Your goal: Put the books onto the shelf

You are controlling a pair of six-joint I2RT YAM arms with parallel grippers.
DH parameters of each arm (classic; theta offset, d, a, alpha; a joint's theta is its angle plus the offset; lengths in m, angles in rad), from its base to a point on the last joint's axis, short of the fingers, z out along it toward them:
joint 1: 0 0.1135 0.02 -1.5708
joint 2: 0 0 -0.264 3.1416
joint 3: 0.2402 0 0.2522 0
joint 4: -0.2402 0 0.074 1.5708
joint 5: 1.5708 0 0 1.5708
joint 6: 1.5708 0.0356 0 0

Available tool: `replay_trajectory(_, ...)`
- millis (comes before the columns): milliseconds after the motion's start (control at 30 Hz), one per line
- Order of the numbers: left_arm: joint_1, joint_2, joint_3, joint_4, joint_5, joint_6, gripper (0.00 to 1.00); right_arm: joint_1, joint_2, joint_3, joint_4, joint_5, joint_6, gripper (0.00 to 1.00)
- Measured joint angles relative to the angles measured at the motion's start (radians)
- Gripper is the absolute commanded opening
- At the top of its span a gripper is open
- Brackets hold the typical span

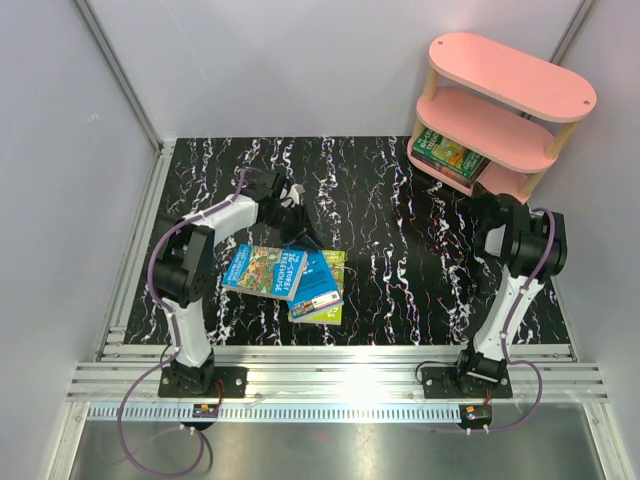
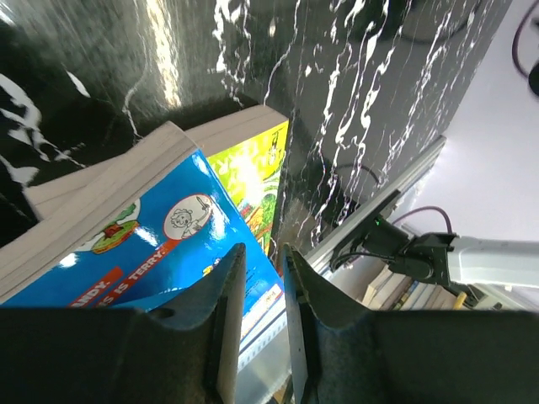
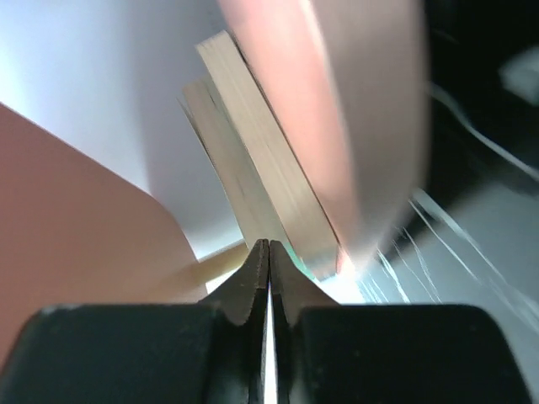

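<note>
Left hand [image 2: 261, 257] barely parted, empty, just above blue book [image 2: 152, 236] lying on yellow-green book [image 2: 253, 164] on tabletop [image 1: 400, 220]. Right hand [image 3: 268, 252] clenched, empty, tips beside two books [image 3: 253, 160] on bottom tier of shelf [image 1: 510, 75].

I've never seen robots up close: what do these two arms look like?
Both the left arm and right arm have white links between black joints, with purple cables looping alongside. The left end effector and right end effector each have two dark, tapered fingers.
</note>
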Motion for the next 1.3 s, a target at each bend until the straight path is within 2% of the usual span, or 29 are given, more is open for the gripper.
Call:
replay_trajectory(67,0.005,-0.002,0.018,-0.013,-0.021,0.013,0.34,-0.010,-0.053,-0.064,-0.007,-0.016,-0.011,0.30)
replay_trajectory(100,0.008,-0.006,0.024,-0.019,-0.033,0.019,0.37,-0.018,-0.084,-0.095,-0.020,-0.025,-0.018,0.47)
replay_trajectory(167,0.013,-0.023,0.028,-0.026,-0.055,0.025,0.47,-0.040,-0.145,-0.148,-0.030,-0.050,-0.033,0.63)
replay_trajectory(233,0.017,-0.053,0.028,-0.031,-0.081,0.026,0.51,-0.073,-0.212,-0.193,-0.052,-0.086,-0.055,0.76)
replay_trajectory(300,0.023,-0.098,0.028,-0.032,-0.109,0.019,0.55,-0.103,-0.280,-0.227,-0.089,-0.127,-0.082,0.82)
replay_trajectory(500,0.070,-0.314,-0.086,0.007,-0.204,-0.056,0.63,-0.106,-0.472,-0.260,-0.319,-0.285,-0.217,0.89)
replay_trajectory(633,0.142,-0.441,-0.217,-0.038,-0.301,-0.120,0.83,-0.049,-0.626,-0.280,-0.525,-0.367,-0.324,0.90)
replay_trajectory(733,0.175,-0.534,-0.331,-0.076,-0.373,-0.185,0.99,0.013,-0.684,-0.280,-0.642,-0.388,-0.375,0.94)
replay_trajectory(867,0.182,-0.656,-0.499,-0.096,-0.398,-0.290,0.99,0.051,-0.650,-0.228,-0.759,-0.420,-0.427,0.93)
replay_trajectory(1033,0.187,-0.701,-0.639,-0.090,-0.401,-0.388,0.99,0.104,-0.551,-0.077,-0.828,-0.428,-0.500,0.94)
replay_trajectory(1300,0.189,-0.713,-0.768,0.050,-0.412,-0.550,0.99,0.161,-0.514,-0.101,-0.836,-0.451,-0.528,0.94)
